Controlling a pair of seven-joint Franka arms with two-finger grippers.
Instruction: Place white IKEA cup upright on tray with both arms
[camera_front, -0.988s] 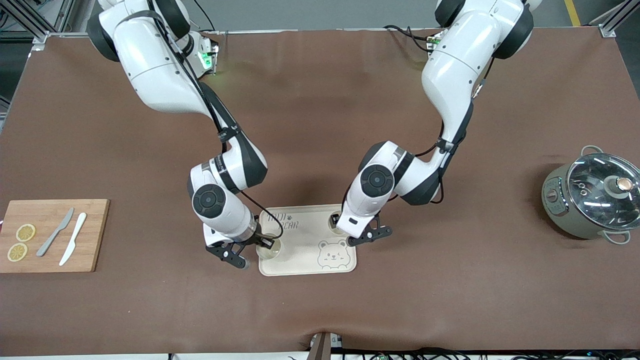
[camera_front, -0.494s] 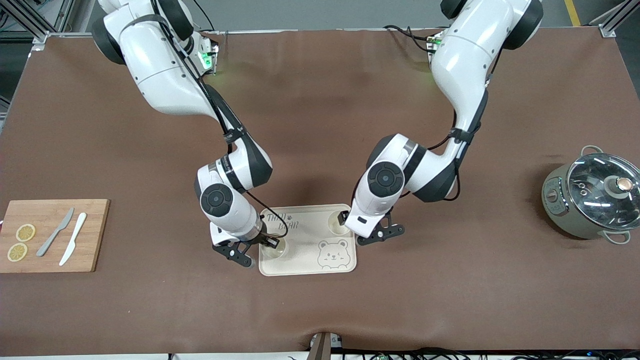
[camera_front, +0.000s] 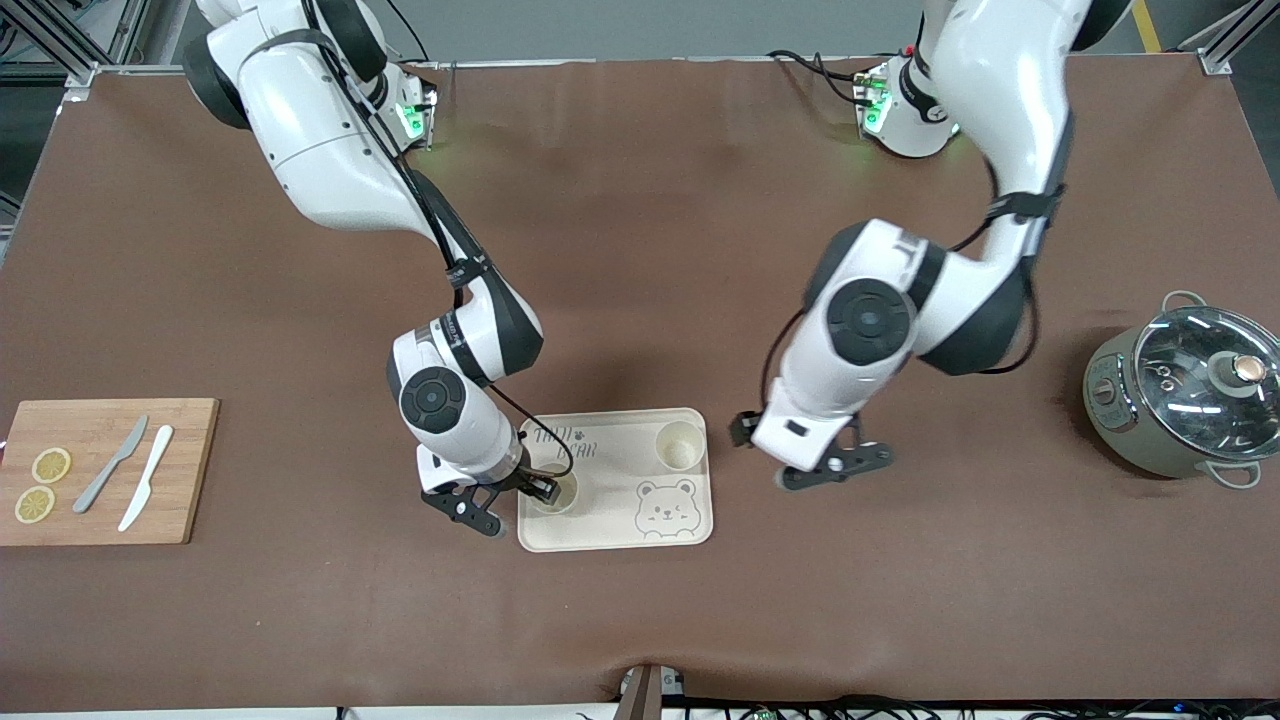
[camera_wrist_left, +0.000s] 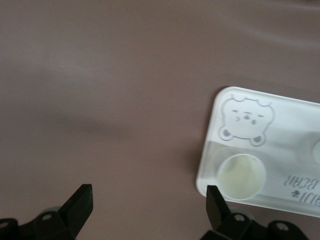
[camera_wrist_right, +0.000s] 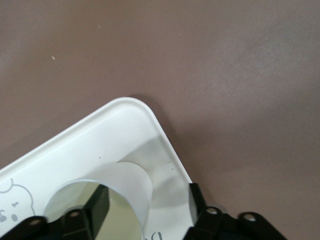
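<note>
The cream-white tray (camera_front: 625, 520) with the bear face lies mid-table. Two white cups stand upright on it. One cup (camera_front: 678, 445) stands free at the tray's corner toward the left arm's end. The other cup (camera_front: 556, 492) stands nearer the front camera, toward the right arm's end. My right gripper (camera_front: 512, 503) is open, one finger inside this cup and one outside its wall (camera_wrist_right: 135, 187). My left gripper (camera_front: 812, 462) is open and empty over the bare table beside the tray. Its wrist view shows the tray (camera_wrist_left: 290, 115) and the free cup (camera_wrist_left: 241, 176).
A wooden cutting board (camera_front: 185, 470) with two lemon slices (camera_front: 42, 485) and two knives (camera_front: 130, 475) lies at the right arm's end. A grey pot with a glass lid (camera_front: 1190, 390) stands at the left arm's end.
My left gripper let go of its cup and moved off the tray toward the left arm's end. My right gripper stayed at the other cup and shifted slightly.
</note>
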